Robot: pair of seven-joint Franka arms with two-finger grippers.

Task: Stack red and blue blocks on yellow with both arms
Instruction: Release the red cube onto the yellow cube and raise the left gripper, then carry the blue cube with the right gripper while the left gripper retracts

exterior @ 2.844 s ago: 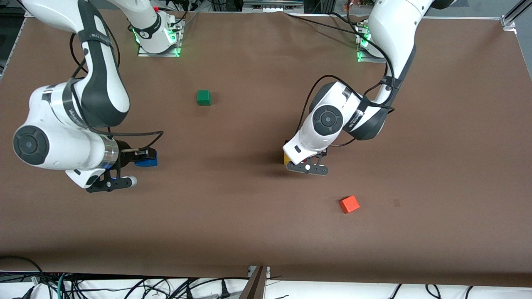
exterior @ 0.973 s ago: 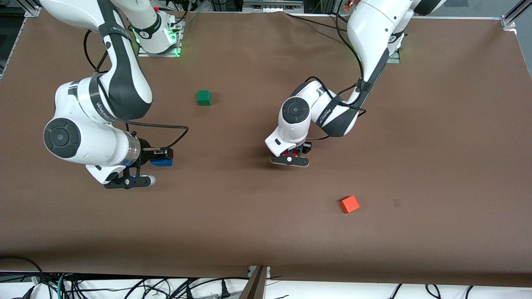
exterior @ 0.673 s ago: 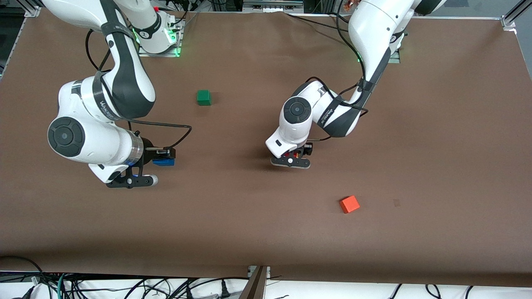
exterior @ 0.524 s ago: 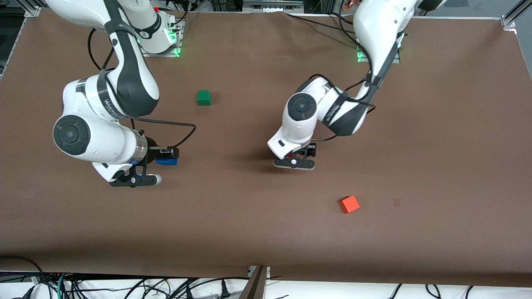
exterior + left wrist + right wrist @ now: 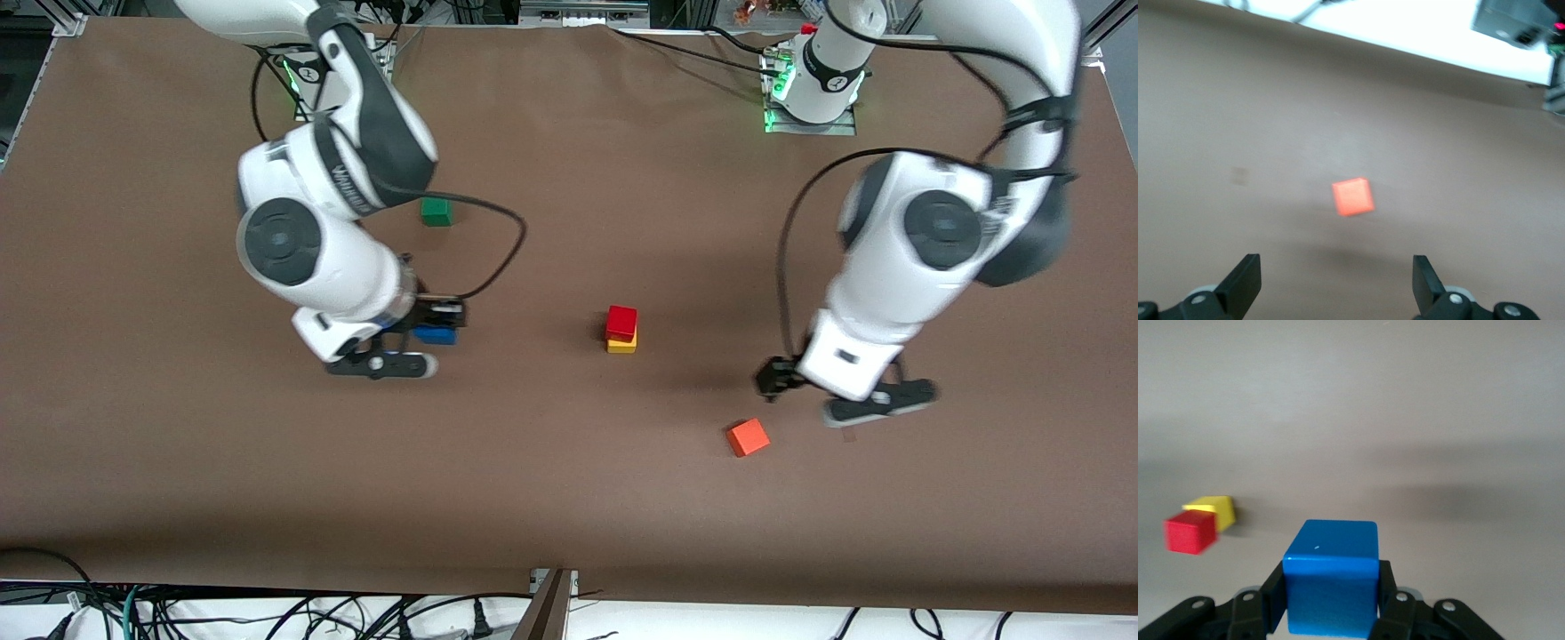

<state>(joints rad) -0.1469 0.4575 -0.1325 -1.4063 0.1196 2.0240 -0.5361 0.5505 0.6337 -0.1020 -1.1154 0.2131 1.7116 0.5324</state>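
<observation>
The red block (image 5: 621,321) sits on the yellow cube (image 5: 621,345) in the middle of the table; no gripper touches them. My right gripper (image 5: 437,325) is shut on the blue block (image 5: 436,336) and holds it above the table, beside the stack toward the right arm's end. In the right wrist view the blue block (image 5: 1331,573) fills the shut gripper (image 5: 1331,600), with the red block (image 5: 1190,531) and yellow cube (image 5: 1217,509) ahead. My left gripper (image 5: 1336,288) is open and empty, over the table beside the orange cube (image 5: 1353,197); it also shows in the front view (image 5: 782,382).
The orange cube (image 5: 748,437) lies nearer the front camera than the stack, toward the left arm's end. A green cube (image 5: 435,212) lies farther from the camera, partly beside the right arm's elbow (image 5: 284,240). Brown table (image 5: 569,498).
My left gripper has let go of the red block on the yellow cube and swung away toward the left arm's end. My right gripper has carried the blue block closer to the stack.
</observation>
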